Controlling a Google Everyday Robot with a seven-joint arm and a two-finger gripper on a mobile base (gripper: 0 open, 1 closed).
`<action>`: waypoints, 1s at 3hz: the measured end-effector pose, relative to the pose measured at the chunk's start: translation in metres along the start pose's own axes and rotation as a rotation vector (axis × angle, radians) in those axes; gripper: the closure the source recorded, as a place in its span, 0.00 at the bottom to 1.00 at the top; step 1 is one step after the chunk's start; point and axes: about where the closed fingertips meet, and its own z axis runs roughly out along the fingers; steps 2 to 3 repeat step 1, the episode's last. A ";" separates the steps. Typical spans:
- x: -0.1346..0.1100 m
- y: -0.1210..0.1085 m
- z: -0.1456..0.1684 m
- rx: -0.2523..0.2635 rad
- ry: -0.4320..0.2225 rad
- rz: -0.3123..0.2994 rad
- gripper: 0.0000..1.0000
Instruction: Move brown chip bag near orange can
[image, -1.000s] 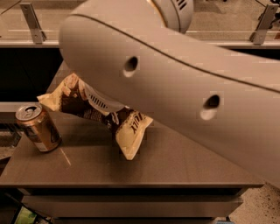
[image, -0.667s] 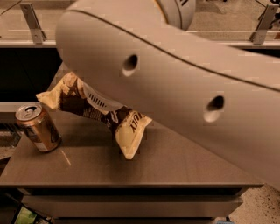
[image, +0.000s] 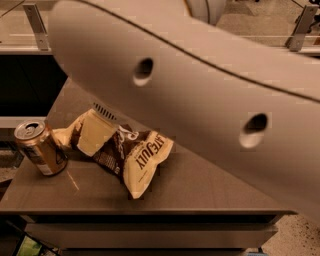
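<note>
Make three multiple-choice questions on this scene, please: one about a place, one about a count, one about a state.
1. Where is the gripper?
A) on the floor
B) at the upper end of the brown chip bag
C) at the table's right corner

2. How many drink cans are on the table?
A) one
B) two
C) three

3. How is the orange can placed?
A) lying on its side
B) lifted in the air
C) standing on its base

Answers:
1 B: its pale part is over the bag, just below the robot arm.
2 A: only the orange can shows.
3 C: its silver top faces up and its base is on the table.
</note>
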 end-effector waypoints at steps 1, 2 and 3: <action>0.000 0.000 0.000 0.000 0.000 0.000 0.00; 0.000 0.000 0.000 0.000 0.000 0.000 0.00; 0.000 0.000 0.000 0.000 0.000 0.000 0.00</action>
